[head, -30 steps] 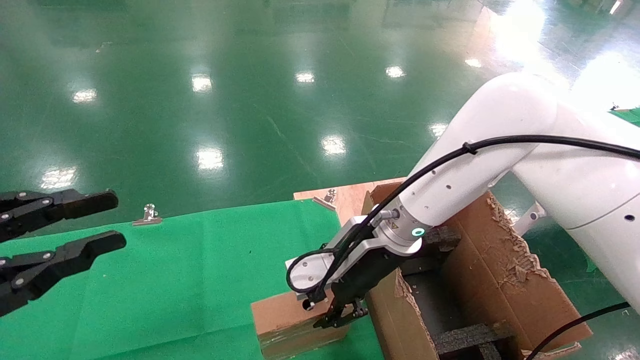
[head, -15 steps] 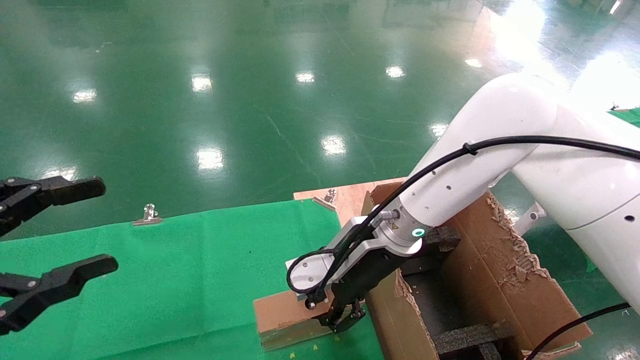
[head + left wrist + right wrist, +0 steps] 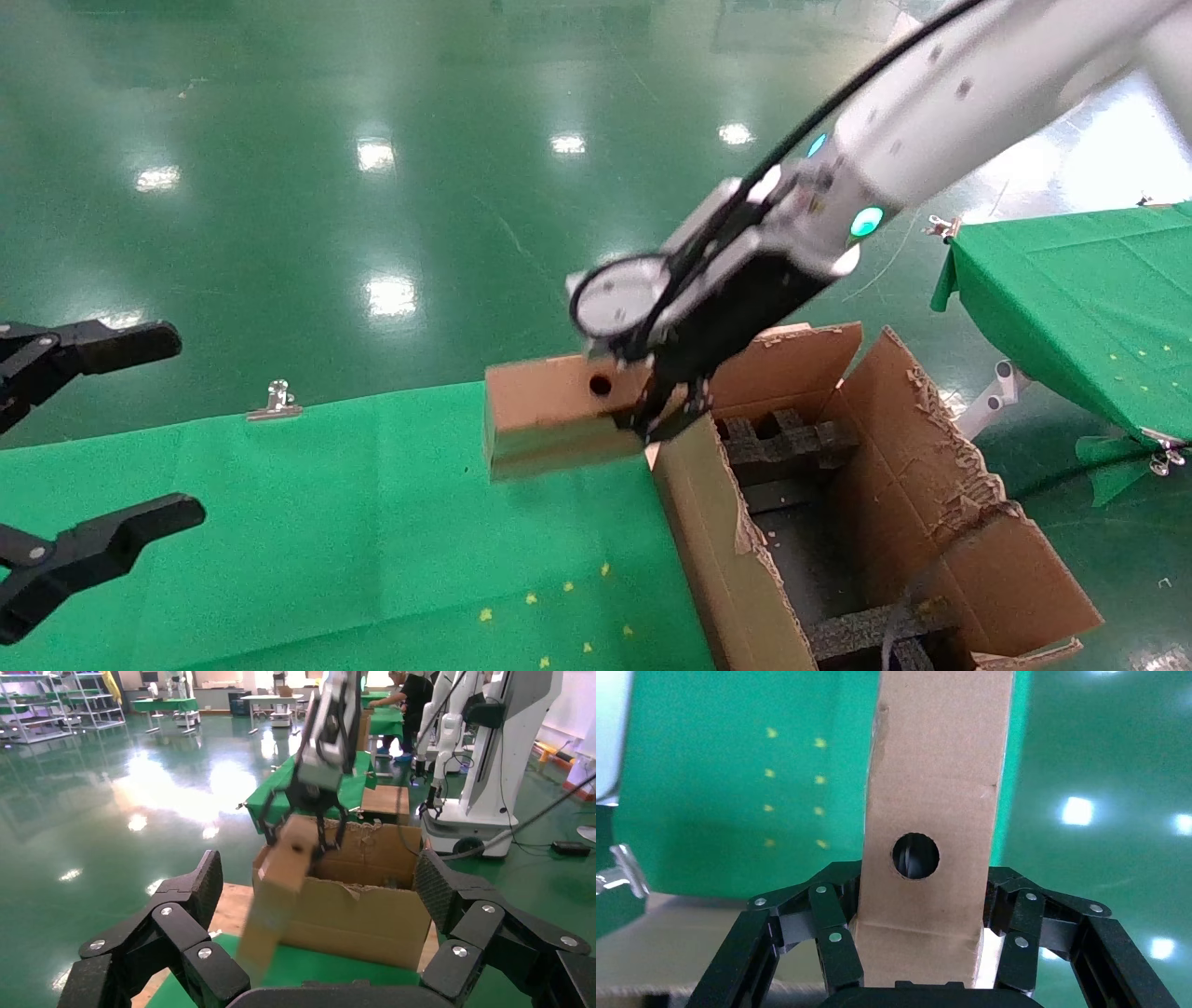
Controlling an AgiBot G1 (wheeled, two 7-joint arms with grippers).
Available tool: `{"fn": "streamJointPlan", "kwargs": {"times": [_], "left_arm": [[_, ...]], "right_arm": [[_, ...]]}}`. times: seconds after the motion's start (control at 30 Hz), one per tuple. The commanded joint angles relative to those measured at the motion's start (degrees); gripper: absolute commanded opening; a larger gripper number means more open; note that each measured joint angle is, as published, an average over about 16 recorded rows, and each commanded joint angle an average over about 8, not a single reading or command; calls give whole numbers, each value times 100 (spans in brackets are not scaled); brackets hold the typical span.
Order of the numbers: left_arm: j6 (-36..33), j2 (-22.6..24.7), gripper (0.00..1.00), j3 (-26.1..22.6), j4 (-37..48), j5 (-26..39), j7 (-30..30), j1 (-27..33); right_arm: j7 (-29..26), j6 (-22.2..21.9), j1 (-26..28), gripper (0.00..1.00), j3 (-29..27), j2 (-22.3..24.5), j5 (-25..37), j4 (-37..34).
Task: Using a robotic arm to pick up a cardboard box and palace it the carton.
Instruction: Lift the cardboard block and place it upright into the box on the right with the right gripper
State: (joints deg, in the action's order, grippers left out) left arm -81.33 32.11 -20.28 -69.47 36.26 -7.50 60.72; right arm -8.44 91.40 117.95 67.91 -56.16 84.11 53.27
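Right claw [image 3: 672, 417] clamps the flat brown cardboard box [image 3: 557, 417], round hole showing.

My right arm [image 3: 931, 102] has swung up and away from me, lifting the cardboard box [image 3: 559, 415] off the green-covered surface [image 3: 326, 522]; a second ago it lay there against the carton's [image 3: 894, 522] near wall. Now it hangs clear in my right gripper [image 3: 672, 410], jaws clamped on its end beside the carton's far corner. My left gripper [image 3: 56, 466] has spread its jaws wider.
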Motion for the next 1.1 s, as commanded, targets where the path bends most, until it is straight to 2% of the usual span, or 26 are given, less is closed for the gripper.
{"fn": "streamJointPlan", "kwargs": {"times": [0.03, 0.23, 0.57, 0.83, 1.1], "left_arm": [[0, 0, 100, 0, 0, 0, 0, 0], [0, 0, 100, 0, 0, 0, 0, 0], [0, 0, 100, 0, 0, 0, 0, 0], [0, 0, 100, 0, 0, 0, 0, 0], [0, 0, 100, 0, 0, 0, 0, 0]], "right_arm": [[146, 13, 328, 0, 149, -9, -156, -245], [383, 11, 897, 0, 742, 18, -695, -635], [531, -5, 1381, 0, 1603, 317, -1322, -949], [444, 20, 1979, 0, 2452, 993, -1483, -883], [267, 23, 2655, 0, 3534, 1768, -1370, -734]]}}
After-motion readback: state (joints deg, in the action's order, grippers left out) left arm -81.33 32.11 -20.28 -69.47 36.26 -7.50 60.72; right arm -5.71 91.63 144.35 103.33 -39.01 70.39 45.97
